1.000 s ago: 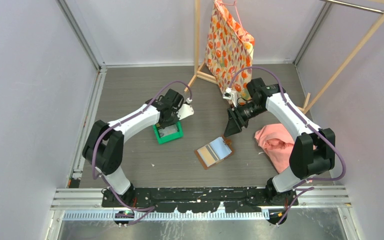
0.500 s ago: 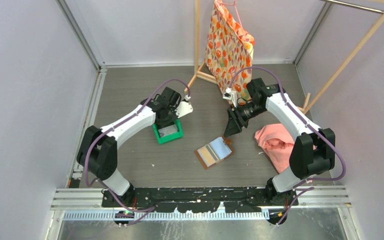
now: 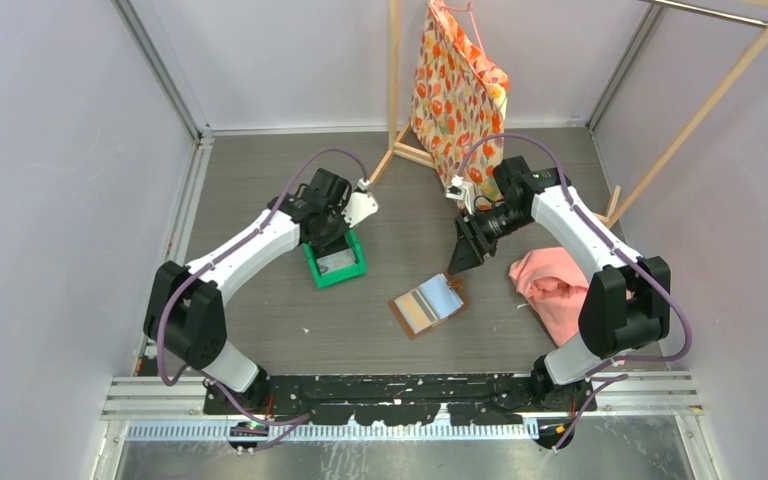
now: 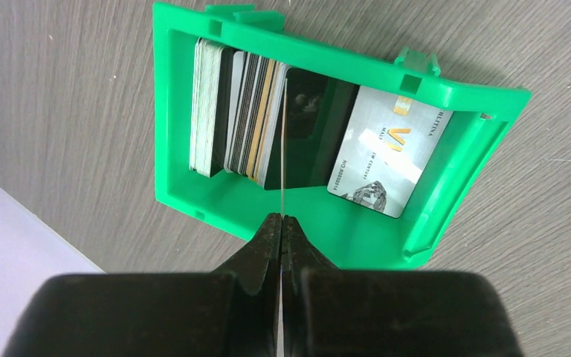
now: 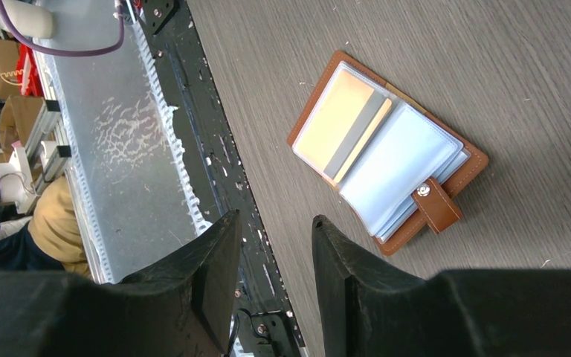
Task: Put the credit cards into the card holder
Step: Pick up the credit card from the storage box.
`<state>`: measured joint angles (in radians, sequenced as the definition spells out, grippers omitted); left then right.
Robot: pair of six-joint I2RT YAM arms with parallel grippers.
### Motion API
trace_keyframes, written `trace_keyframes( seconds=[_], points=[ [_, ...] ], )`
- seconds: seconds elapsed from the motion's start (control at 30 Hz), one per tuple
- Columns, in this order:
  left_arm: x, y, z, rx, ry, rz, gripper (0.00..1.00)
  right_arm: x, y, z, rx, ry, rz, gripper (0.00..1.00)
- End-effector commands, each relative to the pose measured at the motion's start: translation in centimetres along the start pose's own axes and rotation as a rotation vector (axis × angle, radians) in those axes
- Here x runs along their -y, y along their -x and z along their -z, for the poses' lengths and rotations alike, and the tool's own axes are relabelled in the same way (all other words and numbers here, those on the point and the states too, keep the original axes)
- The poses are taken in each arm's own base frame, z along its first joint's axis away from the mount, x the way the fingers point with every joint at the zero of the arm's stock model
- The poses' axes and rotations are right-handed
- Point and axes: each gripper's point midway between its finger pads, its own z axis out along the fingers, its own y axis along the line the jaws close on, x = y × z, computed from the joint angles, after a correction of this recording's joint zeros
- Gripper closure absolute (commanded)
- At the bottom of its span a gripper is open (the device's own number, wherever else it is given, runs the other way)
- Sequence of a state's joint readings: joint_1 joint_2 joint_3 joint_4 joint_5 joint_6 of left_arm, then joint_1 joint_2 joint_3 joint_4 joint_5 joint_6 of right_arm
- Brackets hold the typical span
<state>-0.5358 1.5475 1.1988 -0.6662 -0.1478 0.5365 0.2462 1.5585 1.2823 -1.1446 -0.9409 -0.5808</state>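
Several credit cards (image 4: 238, 111) stand on edge in a green bin (image 4: 327, 56), and a silver one (image 4: 383, 152) leans flat beside them. My left gripper (image 4: 282, 218) is shut on one thin card (image 4: 283, 149), seen edge-on above the bin (image 3: 336, 264). The brown card holder (image 3: 428, 305) lies open on the table, light-blue sleeves up. A gold card with a grey stripe (image 5: 342, 123) sits in its left page. My right gripper (image 5: 276, 216) hangs open and empty above the table, just behind the holder (image 5: 386, 149).
A pink cloth (image 3: 552, 285) lies right of the holder, under the right arm. A floral bag (image 3: 455, 90) hangs from a wooden rack at the back. A slanted wooden bar (image 3: 700, 110) stands at the right. Walls close both sides.
The left arm has raised its wrist and turned it a little over the green bin, still pinching the card. The right arm and the holder have not moved.
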Motion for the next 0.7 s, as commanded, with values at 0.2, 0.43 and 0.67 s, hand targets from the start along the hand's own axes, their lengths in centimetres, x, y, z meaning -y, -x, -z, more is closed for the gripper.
trace_keyframes(
  seconds=[0.2,0.43,0.67],
  points=[
    [-1.8,0.9,2.7,0.036,0.042,0.263,0.99,-0.5,0.7,0.4,0.026,0.018,0.031,0.55],
    [-4.2,0.4,6.4,0.126,0.058,0.651,0.99,-0.5,0.7,0.4,0.027,0.019,0.029,0.55],
    [-4.0,-0.2,8.0,0.261,-0.088,1.001,1.0,-0.3,0.6,0.3,0.023,0.023,0.021,0.55]
  ],
)
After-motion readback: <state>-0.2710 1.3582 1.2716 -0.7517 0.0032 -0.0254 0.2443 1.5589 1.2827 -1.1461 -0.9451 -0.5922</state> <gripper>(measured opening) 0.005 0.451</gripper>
